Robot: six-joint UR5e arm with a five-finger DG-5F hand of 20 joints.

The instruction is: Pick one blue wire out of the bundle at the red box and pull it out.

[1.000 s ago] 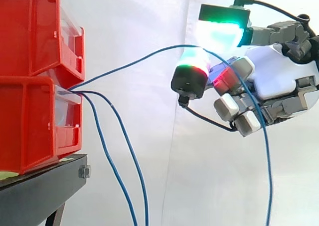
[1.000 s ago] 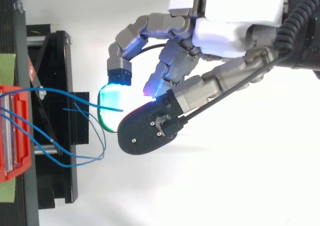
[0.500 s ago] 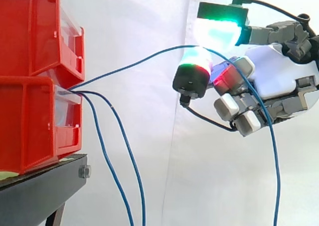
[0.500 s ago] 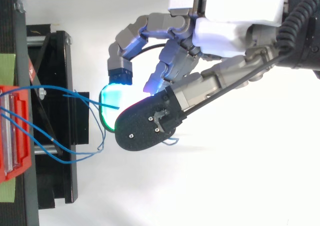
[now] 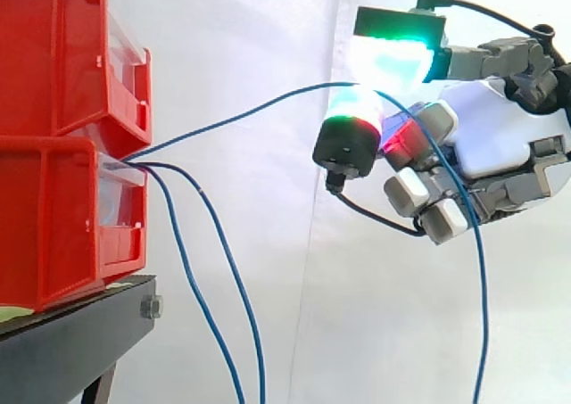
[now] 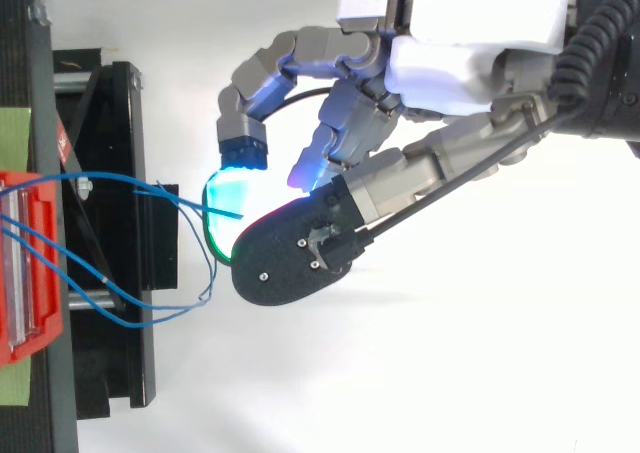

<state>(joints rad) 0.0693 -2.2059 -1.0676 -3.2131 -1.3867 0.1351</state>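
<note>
Three thin blue wires come out of the lower red bin (image 5: 53,217) at its front lip. One blue wire (image 5: 241,114) rises to the right and passes between two glowing green-white fingertips (image 5: 393,61) of my hand (image 5: 500,141), which pinch it. Past the pinch its free length hangs down along the hand. The other two wires (image 5: 214,252) droop from the bin toward the floor. From above, the hand (image 6: 470,73) reaches in from the right, and the pinched wire (image 6: 110,181) runs from the red bin (image 6: 25,273) to the fingertips.
A second red bin (image 5: 53,56) sits stacked on the lower one, both on a black stand (image 5: 71,342) at the left. The stand's black frame (image 6: 110,123) lies under the wires. A white curtain hangs behind.
The lower fingertip has edged slightly right and down. The hanging free length of the pinched wire swung right and came back. The bins and the two drooping wires stay put.
</note>
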